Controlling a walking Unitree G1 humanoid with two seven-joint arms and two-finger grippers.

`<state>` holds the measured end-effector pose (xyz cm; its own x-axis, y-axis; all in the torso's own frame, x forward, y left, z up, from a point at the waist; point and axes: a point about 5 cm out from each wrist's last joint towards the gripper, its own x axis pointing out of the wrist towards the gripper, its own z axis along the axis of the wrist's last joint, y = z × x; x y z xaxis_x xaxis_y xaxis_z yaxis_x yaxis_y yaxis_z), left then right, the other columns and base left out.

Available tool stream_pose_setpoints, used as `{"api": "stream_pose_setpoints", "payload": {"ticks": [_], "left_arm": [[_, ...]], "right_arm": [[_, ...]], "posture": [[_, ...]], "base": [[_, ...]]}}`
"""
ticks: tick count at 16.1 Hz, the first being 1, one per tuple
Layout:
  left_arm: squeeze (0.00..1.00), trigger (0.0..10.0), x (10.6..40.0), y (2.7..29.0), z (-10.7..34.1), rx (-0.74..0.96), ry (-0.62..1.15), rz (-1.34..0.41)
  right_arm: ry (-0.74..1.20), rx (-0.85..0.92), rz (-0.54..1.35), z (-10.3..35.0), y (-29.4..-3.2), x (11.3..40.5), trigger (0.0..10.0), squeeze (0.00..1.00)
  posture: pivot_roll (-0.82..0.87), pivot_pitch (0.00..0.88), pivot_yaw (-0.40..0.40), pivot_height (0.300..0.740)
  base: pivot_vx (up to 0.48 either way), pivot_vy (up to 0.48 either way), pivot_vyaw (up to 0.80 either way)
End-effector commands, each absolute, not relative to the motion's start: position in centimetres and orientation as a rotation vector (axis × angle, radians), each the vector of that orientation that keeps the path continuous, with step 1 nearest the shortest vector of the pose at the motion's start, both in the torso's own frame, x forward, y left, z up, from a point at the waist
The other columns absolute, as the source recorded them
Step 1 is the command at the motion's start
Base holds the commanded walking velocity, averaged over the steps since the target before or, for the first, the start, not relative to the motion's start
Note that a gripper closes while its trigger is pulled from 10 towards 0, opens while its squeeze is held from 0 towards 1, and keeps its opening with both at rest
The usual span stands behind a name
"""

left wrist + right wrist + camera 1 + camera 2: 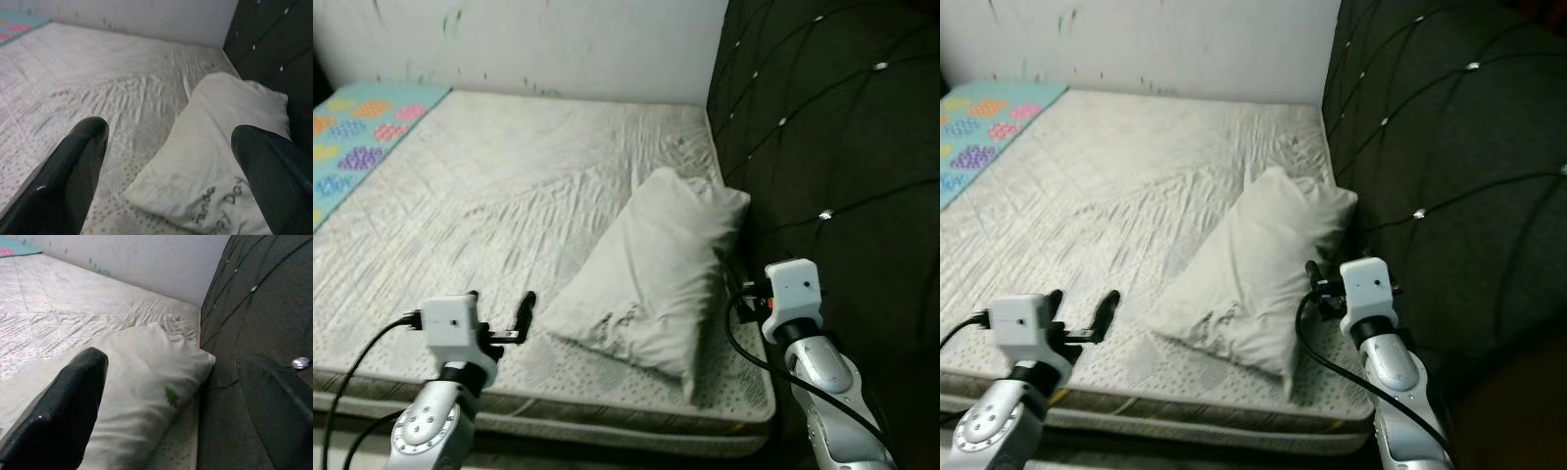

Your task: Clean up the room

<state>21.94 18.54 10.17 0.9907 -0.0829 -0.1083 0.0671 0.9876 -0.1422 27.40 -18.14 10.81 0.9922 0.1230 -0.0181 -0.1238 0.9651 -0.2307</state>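
While I stand at the long side of the bed [509,176], my two arms reach forward over the mattress. A white pillow [651,274] lies on the grey quilted sheet, at the right side of the bed, with its far end near the dark tufted headboard [832,147]. The pillow lies slanted, and its near corner points toward the mattress edge. In the left wrist view I can see some dark printed letters on the pillow cover, and I can read the word 'Day'.

My left gripper [1079,313] hovers above the mattress just beside the near left corner of the pillow, not touching it; its two black fingers [63,181] are spread wide with nothing between them. My right gripper [1317,284] is at the right edge of the pillow, between the pillow and the headboard. Its fingers [63,411] also stand wide apart and hold nothing; I cannot tell if one touches the pillow.

A blanket [357,132] with coloured patterns lies at the far left of the bed, next to the white wall [558,39].
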Motion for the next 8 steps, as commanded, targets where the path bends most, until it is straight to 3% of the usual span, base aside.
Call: {"api": "stream_pose_setpoints", "payload": {"ticks": [1,8], "left_arm": [[0.00,10.0,22.0,18.1,10.1,-0.149,0.118,-0.087],[0.00,10.0,22.8,17.6,9.8,-0.157,0.119,-0.106]], "right_arm": [[0.011,-0.231,0.117,10.7,-18.6,27.4,10.0,0.00],[-0.028,-0.229,0.093,11.7,-19.0,28.2,10.0,0.00]], "posture": [[-0.15,0.027,0.001,0.740],[-0.23,0.007,0.027,0.740]], "base": [[0.000,0.000,0.00],[0.000,0.000,0.00]]}}
